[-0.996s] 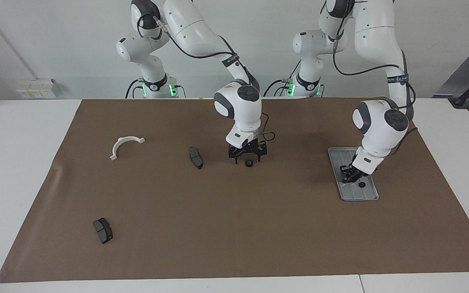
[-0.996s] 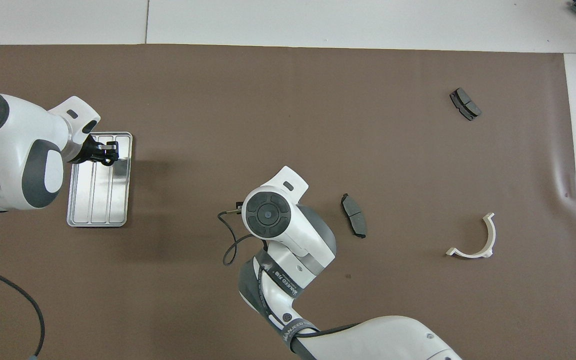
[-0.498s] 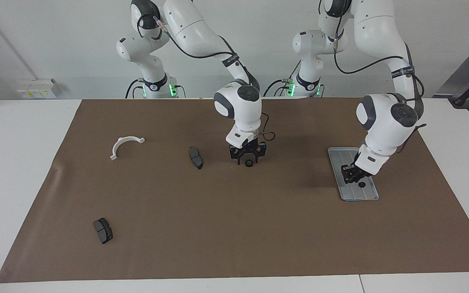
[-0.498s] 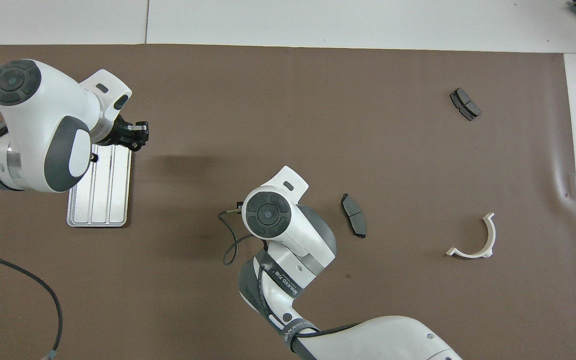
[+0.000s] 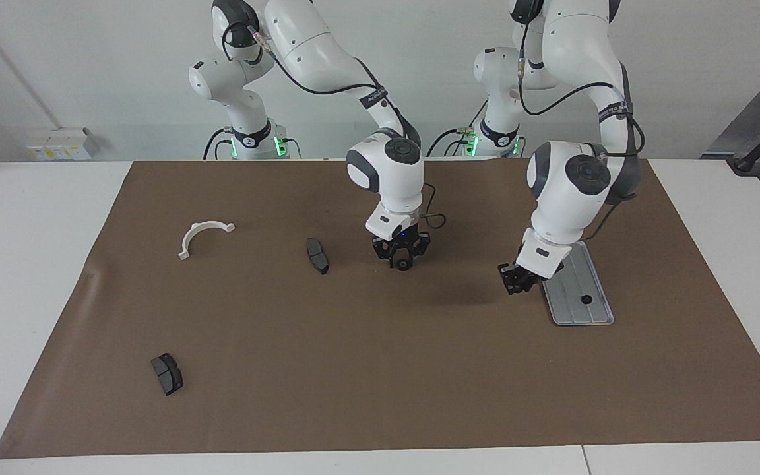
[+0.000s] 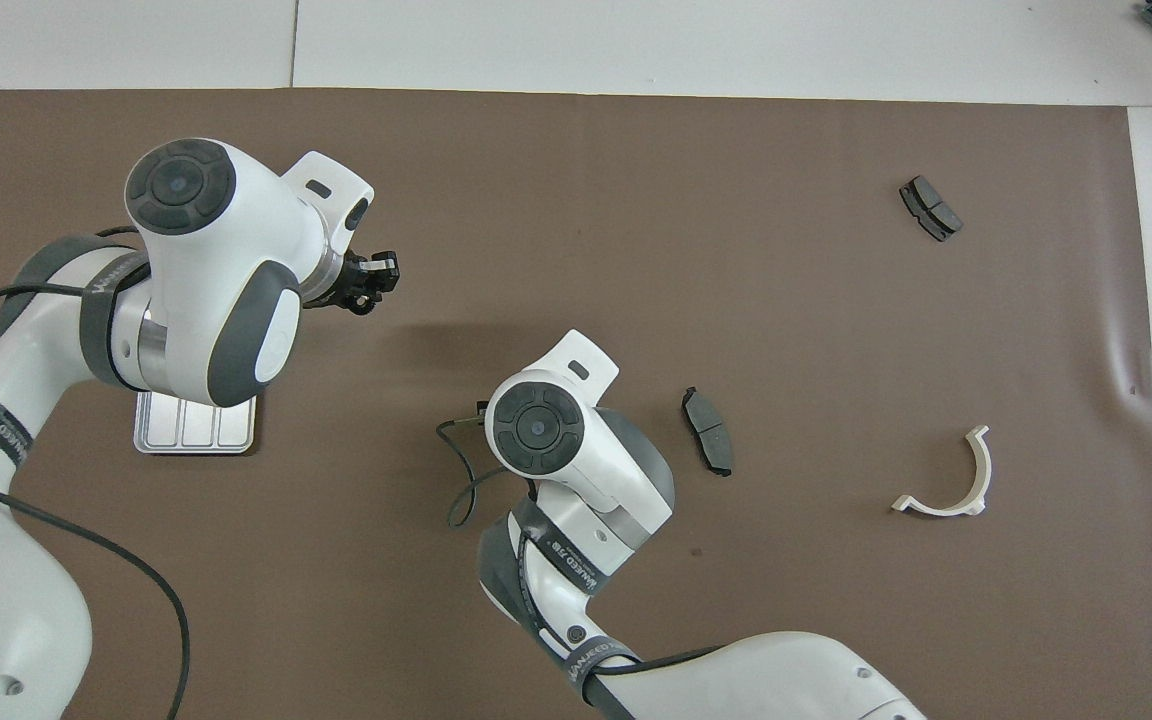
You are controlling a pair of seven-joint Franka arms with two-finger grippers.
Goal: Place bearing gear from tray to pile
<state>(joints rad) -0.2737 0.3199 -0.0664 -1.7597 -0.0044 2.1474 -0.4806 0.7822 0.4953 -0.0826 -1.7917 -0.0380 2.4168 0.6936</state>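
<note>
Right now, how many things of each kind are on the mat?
Tray: 1
Gears: 2, one on the tray, one at the right tool
Pads: 2
Bracket: 1
Total: 6; the left tool may carry another gear, which I cannot tell.

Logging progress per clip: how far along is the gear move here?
Just begun: the mat gear is by a brake pad, at the right gripper. In hand: the left gripper hangs beside the tray; its load is unclear. Left: the tray gear.
</note>
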